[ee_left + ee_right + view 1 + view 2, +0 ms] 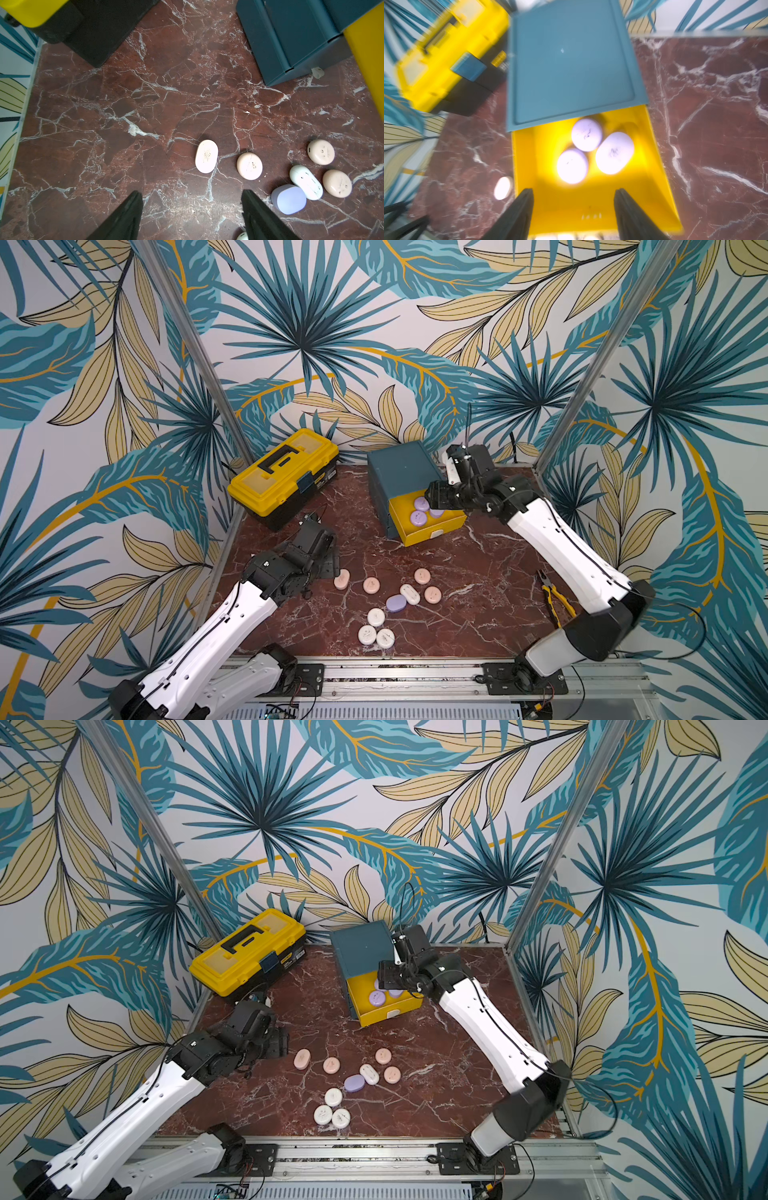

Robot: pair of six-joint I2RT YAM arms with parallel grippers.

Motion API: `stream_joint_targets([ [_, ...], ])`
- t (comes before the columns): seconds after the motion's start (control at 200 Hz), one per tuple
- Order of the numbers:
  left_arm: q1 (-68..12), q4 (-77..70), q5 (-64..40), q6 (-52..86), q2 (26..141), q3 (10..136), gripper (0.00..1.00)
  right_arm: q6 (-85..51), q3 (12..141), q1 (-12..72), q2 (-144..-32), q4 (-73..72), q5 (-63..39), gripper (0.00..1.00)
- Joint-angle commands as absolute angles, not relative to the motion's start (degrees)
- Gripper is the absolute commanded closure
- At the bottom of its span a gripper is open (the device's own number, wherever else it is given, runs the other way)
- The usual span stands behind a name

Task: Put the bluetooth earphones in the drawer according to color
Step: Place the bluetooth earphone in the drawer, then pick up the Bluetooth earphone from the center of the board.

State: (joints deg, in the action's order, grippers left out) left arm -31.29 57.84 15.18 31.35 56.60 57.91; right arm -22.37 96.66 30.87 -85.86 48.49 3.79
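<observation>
Now: my right pincer (573, 191) is open, jaws well apart, nothing between them, touching nothing. It hangs above the pulled-out yellow drawer (432, 531). Three lilac cases (586, 135) lie inside, bunched and touching. In a top view the drawer juts from the chest (397, 472) toward 5 o'clock; its long axis runs 11 to 5. Likewise my left pincer (191, 192) is open and empty, above bare tabletop (478, 572). A pink case (342, 579) sits just beside it at 4 o'clock, long axis near 12 to 6. One loose lilac case (396, 603) lies 8 to 2, against a white case (410, 594).
</observation>
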Motion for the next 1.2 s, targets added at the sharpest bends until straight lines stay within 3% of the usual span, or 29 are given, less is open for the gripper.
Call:
stream_joint_targets([
  [0.0,-31.47,57.52,10.48,29.84,58.41,57.86,0.20,-24.88,91.03,31.11,-79.66,46.60,3.00,0.32],
  [0.311,-44.64,52.13,6.94,28.52,66.47,58.40,0.20,-31.04,74.47,31.03,-63.18,42.30,11.12,0.26],
  [0.651,-58.14,46.35,3.23,20.00,74.08,59.38,0.20,-32.47,69.61,30.05,-56.00,43.65,15.81,0.23],
  [1.192,-60.13,42.13,1.23,9.88,87.43,60.90,0.20,-31.82,68.98,29.61,-54.08,46.09,17.22,0.22],
])
